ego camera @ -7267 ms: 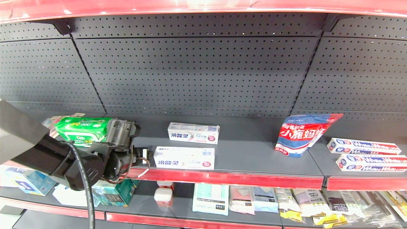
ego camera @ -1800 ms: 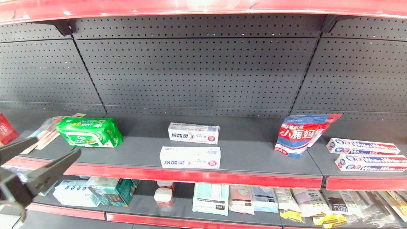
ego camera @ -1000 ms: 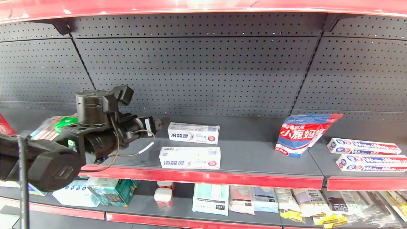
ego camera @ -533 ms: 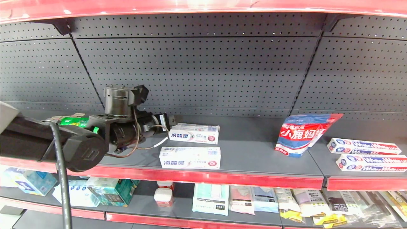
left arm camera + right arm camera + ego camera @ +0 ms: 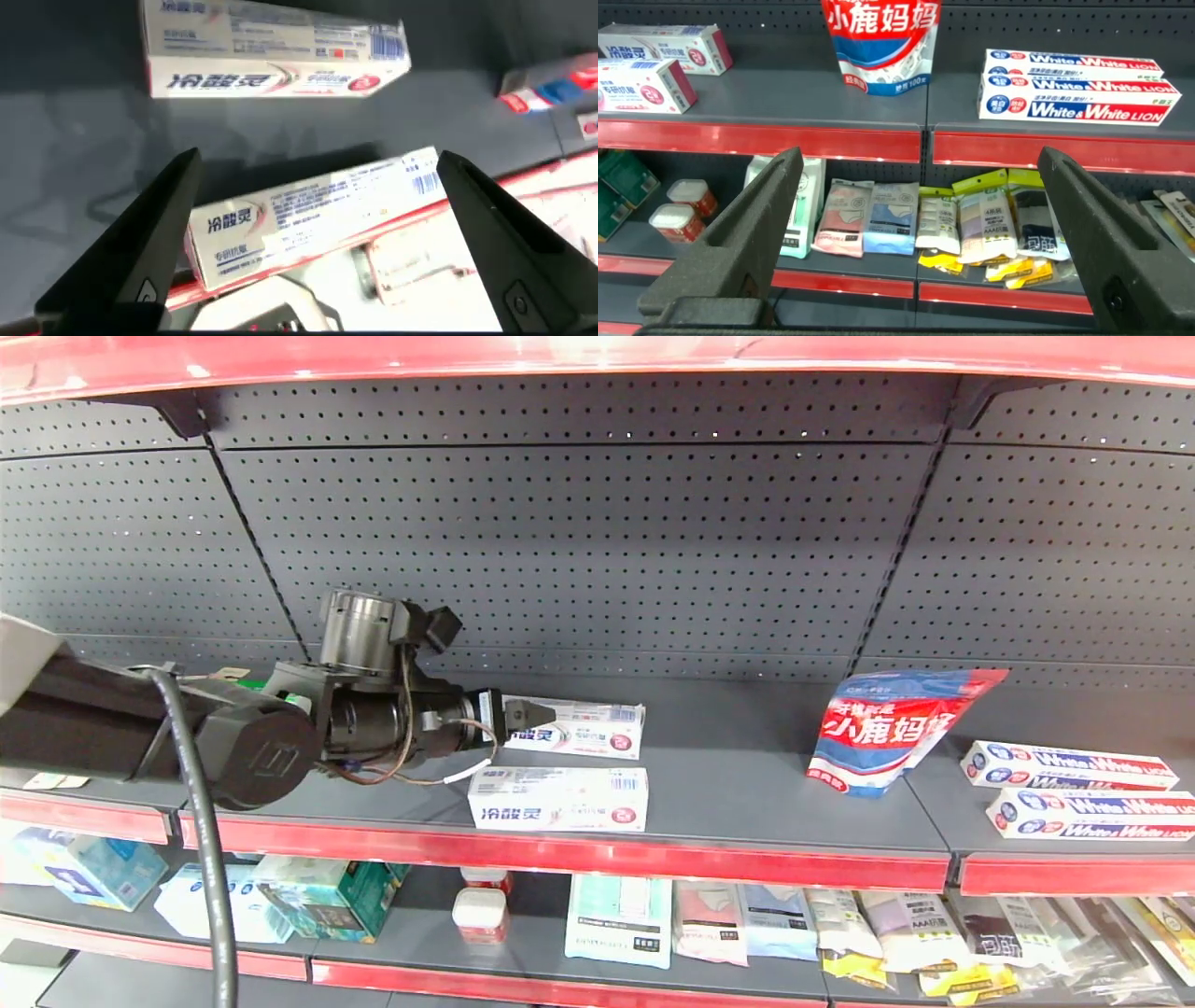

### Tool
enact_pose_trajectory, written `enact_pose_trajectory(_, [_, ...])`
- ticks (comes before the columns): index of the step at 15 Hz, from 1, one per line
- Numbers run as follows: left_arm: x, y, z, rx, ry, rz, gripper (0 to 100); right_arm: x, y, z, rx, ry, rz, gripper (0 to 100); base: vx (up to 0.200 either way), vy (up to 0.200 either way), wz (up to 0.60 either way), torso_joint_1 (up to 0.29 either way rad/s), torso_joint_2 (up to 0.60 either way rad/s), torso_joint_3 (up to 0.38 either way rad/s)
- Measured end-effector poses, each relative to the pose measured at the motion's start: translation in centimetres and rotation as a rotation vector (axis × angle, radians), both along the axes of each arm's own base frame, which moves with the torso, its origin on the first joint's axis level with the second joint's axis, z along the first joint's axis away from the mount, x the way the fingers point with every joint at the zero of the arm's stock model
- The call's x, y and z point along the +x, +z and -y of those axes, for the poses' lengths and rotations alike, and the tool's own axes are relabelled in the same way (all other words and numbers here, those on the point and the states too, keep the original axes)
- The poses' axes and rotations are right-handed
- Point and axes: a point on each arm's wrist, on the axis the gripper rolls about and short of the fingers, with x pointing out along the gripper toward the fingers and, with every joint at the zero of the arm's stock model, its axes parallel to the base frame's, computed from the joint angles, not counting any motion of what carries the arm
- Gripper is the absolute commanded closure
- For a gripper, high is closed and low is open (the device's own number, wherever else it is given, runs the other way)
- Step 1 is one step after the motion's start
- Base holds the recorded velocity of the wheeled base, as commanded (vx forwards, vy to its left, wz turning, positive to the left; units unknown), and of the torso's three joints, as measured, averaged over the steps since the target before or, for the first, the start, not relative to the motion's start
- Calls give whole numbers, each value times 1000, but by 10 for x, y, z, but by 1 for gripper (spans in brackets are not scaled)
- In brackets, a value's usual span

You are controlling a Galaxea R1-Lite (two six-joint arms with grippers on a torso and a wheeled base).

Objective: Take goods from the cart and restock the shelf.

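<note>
Head view: grey metal shelf (image 5: 747,775) with a red front lip and a perforated back panel (image 5: 597,551) behind it. Lower shelf (image 5: 420,933) runs beneath, also stocked. Left arm (image 5: 233,747) lies across the left part of the upper shelf, pointing toward the middle.

Blue-and-red pouch (image 5: 892,723) stands right of centre, leaning back. Two long white toothpaste boxes (image 5: 1088,814) lie side by side near it, in the next bay to the right.

Mid-shelf are two more white toothpaste boxes, flat, parallel and apart from each other. The front toothpaste box (image 5: 557,799) sits just behind the red lip. The rear toothpaste box (image 5: 588,730) lies deeper in.

Left gripper (image 5: 521,713) sits at the rear box's left end and overlaps it in this view (contact cannot be told). Left wrist view: jaws released and spread wide, nothing clamped. The front box is seen between the two fingers, with the rear box farther back on the shelf.

Right wrist view: right gripper (image 5: 922,154) is held out in front of the shelving, apart from the goods. Its jaws are released too and empty, and the pouch and the long boxes are in sight beyond them.

On the lower shelf, flat packets (image 5: 775,919) lie in a row, with two small jars (image 5: 481,910) to their left.
</note>
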Motion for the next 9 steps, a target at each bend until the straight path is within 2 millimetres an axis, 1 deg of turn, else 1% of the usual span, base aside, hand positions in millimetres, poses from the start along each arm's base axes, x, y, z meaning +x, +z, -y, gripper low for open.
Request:
enact_pose_trajectory(4, [4, 3, 0, -76, -110, -22, 0, 0, 0, 0, 0, 0, 1, 0, 0, 0, 0, 0, 0, 0])
enact_pose_trajectory(7, [3, -2, -6, -130, -209, -96, 0, 0, 0, 0, 0, 0, 0, 0, 0, 0, 0, 0, 0, 0])
enact_pose_trajectory(9, [7, -6, -6, -144, -231, -112, 0, 0, 0, 0, 0, 0, 0, 0, 0, 0, 0, 0, 0, 0])
